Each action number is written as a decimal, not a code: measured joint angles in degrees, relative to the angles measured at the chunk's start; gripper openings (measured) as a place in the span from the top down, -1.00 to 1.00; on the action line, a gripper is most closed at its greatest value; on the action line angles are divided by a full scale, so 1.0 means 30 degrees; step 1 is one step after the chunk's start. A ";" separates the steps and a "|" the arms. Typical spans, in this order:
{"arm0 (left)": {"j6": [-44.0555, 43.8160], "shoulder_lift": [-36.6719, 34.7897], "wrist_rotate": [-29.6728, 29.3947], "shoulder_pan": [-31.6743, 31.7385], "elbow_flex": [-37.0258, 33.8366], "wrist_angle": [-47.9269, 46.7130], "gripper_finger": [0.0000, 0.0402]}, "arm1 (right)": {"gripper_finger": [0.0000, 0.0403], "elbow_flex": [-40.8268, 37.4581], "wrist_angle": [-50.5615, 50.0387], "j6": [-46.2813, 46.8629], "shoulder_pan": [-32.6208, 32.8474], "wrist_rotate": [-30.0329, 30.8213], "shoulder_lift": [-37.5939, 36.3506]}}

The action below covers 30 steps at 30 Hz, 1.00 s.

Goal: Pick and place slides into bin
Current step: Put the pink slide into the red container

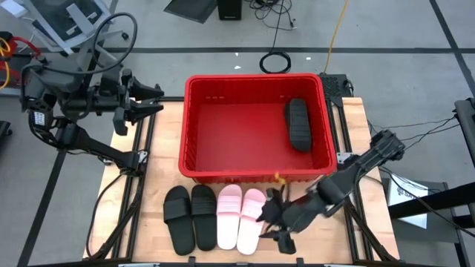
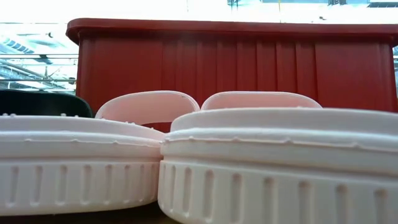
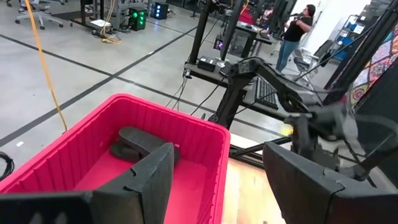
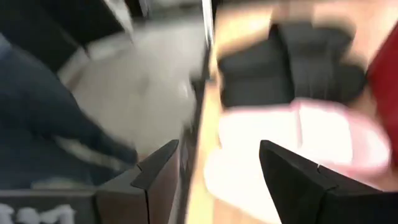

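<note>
The left pincer (image 1: 152, 100) hangs off the tabletop's (image 1: 167, 159) edge at about ten o'clock, beside the bin's far-left corner, its fingers apart and holding nothing; that arm looks to be waiting.

Next along, in the tabletop's six o'clock strip, four slides lie side by side, toes toward the bin: two black slides (image 1: 190, 216) on the left, then two pink slides (image 1: 240, 215) touching each other. All four are matte with a broad strap; the low view shows ribbed sole walls on the pink pair, which sit flat.

Behind them the red bin (image 1: 194, 126) fills the twelve o'clock half of the tabletop. One black slide (image 1: 298, 124) lies inside it, by the wall at about two o'clock. I can count only five slides in all.

Furthest right, the right pincer (image 1: 274, 219) is moving fast, well above the tabletop, at about five o'clock, over by the outer pink slide (image 4: 292, 140), fingers apart and empty. From its wrist view the pink slide lies just ahead of the open fingers.

By my reading, the step in hand is the reach for that outer pink slide. The next move calls for straddling its strap or side edge, closing firmly, lifting clear of its neighbour and the bin's rim, then carrying it over the bin.
</note>
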 joint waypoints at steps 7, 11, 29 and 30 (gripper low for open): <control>0.0010 0.0016 -0.0169 0.0000 0.0000 -0.0699 -0.20 | -0.04 0.0000 -0.2596 -0.1384 0.0305 0.1182 0.3016; 0.0014 0.0139 -0.0294 0.0000 0.0000 -0.0675 -0.20 | -0.04 0.0000 -0.3454 -0.1973 0.0279 0.4012 0.4801; -0.0168 0.0844 -0.0302 0.0007 0.0000 -0.0671 -0.20 | -0.04 -0.0641 -0.3697 -0.3451 -0.0028 0.8306 0.7534; -0.0168 0.0887 -0.0302 0.0000 0.0000 -0.0668 -0.20 | -0.04 -0.0754 -0.3707 -0.3441 -0.0096 0.8345 0.7528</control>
